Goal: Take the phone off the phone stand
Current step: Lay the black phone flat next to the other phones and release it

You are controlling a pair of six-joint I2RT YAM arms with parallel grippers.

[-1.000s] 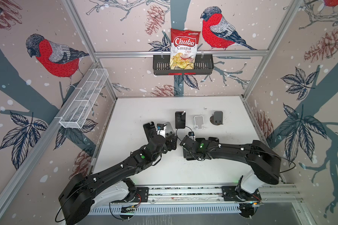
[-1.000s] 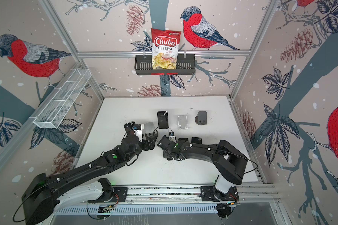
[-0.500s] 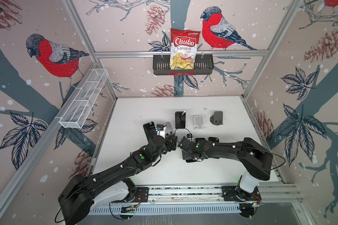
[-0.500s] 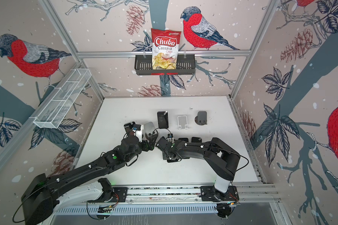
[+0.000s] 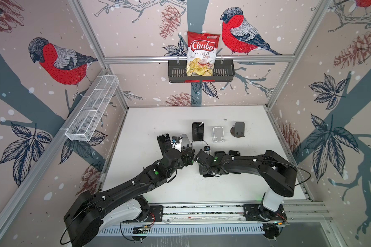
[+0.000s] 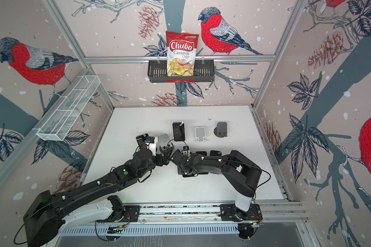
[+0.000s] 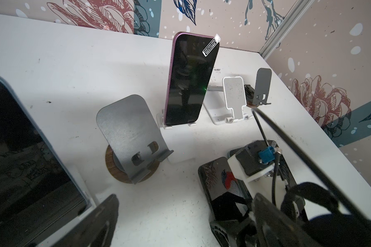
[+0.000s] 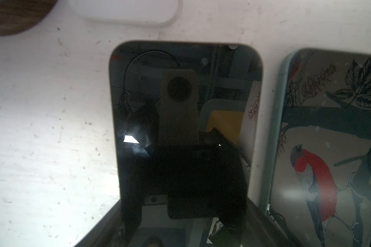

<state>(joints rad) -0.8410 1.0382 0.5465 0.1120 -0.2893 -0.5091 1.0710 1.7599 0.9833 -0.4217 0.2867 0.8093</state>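
Table: my right claw hung low, jaws narrow, over the dark phone, which lay flat. The view was too dark to tell whether I gripped it. It was best released level, then cleared straight up. My left claw gaped empty close alongside, crowding that exit. Grey stand stood bare; second phone lay just beside.

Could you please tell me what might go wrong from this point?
The left claw and right claw almost touch mid-table; either could bump the other.
The open left claw sits close to the empty grey stand and the standing blue phone; a swing might topple them.
The right claw is down at the black phone lying beside another phone and might scrape or shove them.
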